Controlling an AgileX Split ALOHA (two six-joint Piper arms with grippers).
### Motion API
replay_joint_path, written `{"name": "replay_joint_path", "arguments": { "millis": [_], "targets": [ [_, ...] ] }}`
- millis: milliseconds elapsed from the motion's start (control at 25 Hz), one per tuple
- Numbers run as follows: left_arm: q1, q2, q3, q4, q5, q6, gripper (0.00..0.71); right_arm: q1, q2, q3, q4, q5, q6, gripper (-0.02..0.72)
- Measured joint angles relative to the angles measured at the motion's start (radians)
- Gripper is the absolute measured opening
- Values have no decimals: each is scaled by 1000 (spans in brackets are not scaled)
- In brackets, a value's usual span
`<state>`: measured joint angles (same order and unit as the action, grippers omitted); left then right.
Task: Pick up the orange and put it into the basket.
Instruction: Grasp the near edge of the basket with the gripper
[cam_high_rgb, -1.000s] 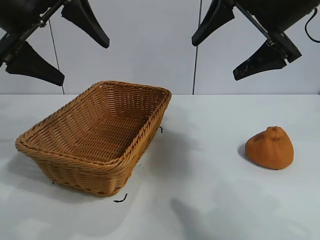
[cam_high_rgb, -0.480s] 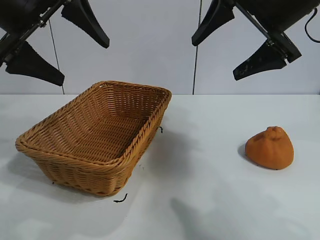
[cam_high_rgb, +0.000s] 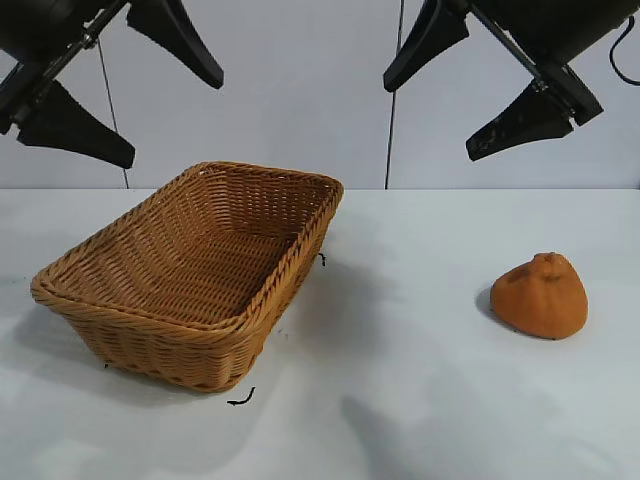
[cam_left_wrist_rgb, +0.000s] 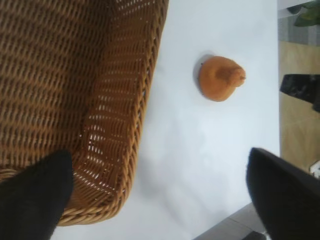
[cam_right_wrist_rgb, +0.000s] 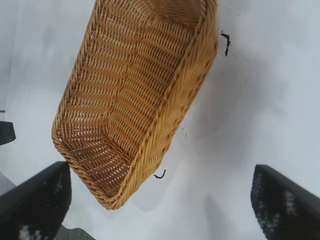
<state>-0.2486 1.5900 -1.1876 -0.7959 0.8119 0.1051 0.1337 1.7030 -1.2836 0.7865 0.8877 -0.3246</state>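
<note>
The dull-orange, lumpy orange (cam_high_rgb: 540, 295) sits on the white table at the right; it also shows in the left wrist view (cam_left_wrist_rgb: 220, 78). The tan wicker basket (cam_high_rgb: 120, 310) stands empty at the left, and shows in the left wrist view (cam_left_wrist_rgb: 145, 90) and the right wrist view (cam_right_wrist_rgb: 165, 130). My left gripper (cam_high_rgb: 165, 110) hangs open high above the basket's left end. My right gripper (cam_high_rgb: 435, 105) hangs open high above the table between basket and orange. Both are empty. The orange is out of the right wrist view.
The white table (cam_high_rgb: 400, 380) spreads around both objects. Small black marks lie on it by the basket's corners (cam_high_rgb: 240, 399). A pale wall stands behind. The table's edge and floor show in the left wrist view (cam_left_wrist_rgb: 295, 50).
The left gripper has shifted very slightly to the right. The right arm, basket and orange have not moved.
</note>
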Motion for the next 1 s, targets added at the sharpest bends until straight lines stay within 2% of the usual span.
{"name": "replay_joint_path", "arguments": {
  "millis": [160,320,480,600,680,840,1000],
  "targets": [
    [0,-73,8,39,24,-89,673,0,0,0,0,0,0,696],
    [-26,-159,25,186,26,-278,673,0,0,0,0,0,0,696],
    [-121,-204,32,423,30,-564,673,0,0,0,0,0,0,696],
    [-201,-204,33,584,36,-872,673,0,0,0,0,0,0,696],
    [-233,-193,34,661,41,-1042,673,0,0,0,0,0,0,696],
    [-242,-154,35,753,56,-1284,673,0,0,0,0,0,0,696],
    [-235,-87,35,780,58,-1424,673,0,0,0,0,0,0,696]
  ]
}}
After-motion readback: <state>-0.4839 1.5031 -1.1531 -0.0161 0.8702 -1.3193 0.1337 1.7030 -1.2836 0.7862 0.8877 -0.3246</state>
